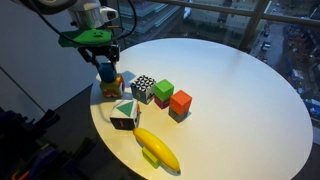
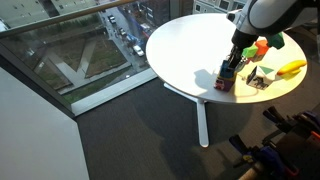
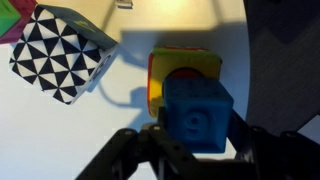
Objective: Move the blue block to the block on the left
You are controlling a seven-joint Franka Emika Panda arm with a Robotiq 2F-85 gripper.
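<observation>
**A:** Leftmost, we see the fingers (image 3: 243,136) opening around the blue plastic block (image 3: 197,113). It sits over the red-and-yellow block (image 3: 183,68); whether it touches or hangs just above, we cannot tell.

**B:** If we release it off-centre, it could tip off. It might drop over the near edge or knock the black-and-white patterned cube (image 1: 144,88) to the right.

**A:** The round white surface (image 1: 230,90) looks smooth, so we judge a fallen block would slide.

**B:** Around it we have glass walls (image 2: 70,50) over a street below.
</observation>
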